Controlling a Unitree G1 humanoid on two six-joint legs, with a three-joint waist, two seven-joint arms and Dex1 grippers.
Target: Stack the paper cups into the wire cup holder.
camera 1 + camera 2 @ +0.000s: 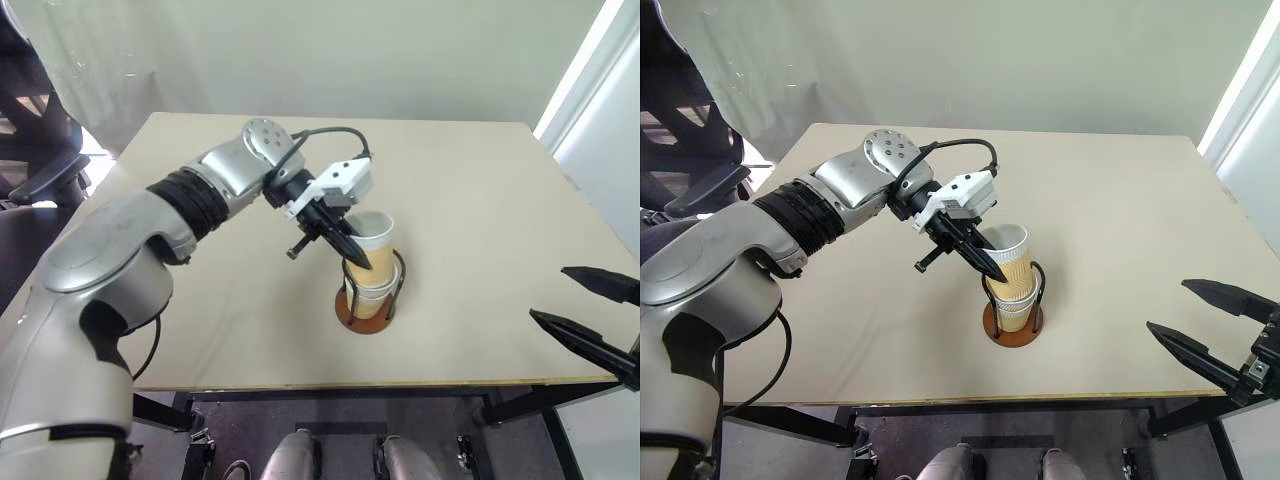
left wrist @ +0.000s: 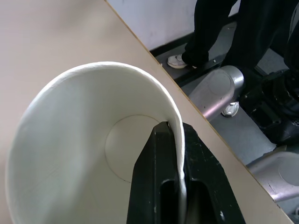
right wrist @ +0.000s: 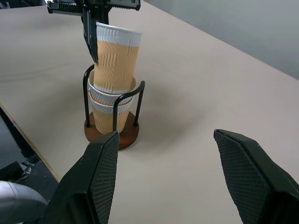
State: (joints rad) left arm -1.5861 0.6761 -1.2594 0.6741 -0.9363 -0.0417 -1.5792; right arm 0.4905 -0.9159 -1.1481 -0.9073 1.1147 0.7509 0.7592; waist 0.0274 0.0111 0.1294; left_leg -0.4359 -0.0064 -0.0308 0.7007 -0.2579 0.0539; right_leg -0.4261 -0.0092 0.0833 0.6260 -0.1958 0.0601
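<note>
The left tool [image 1: 352, 250] is pinching the rim of the top paper cup [image 3: 115, 58], one finger inside and one outside, holding it partly seated in the two cups [image 3: 110, 105] already nested in the wire cup holder [image 3: 114, 133], which is standing near the desk's [image 1: 480, 200] front edge. The right tool [image 3: 163, 182] is hanging released, well apart from the holder

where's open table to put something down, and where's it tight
Bare tabletop runs from the wire cup holder to the far and right-hand edges, but the near left corner is taken up by the left arm. The strip between the holder and the open right gripper is free. It is also crowded at the holder, where the left gripper pinches the top paper cup above the nested cups.
</note>
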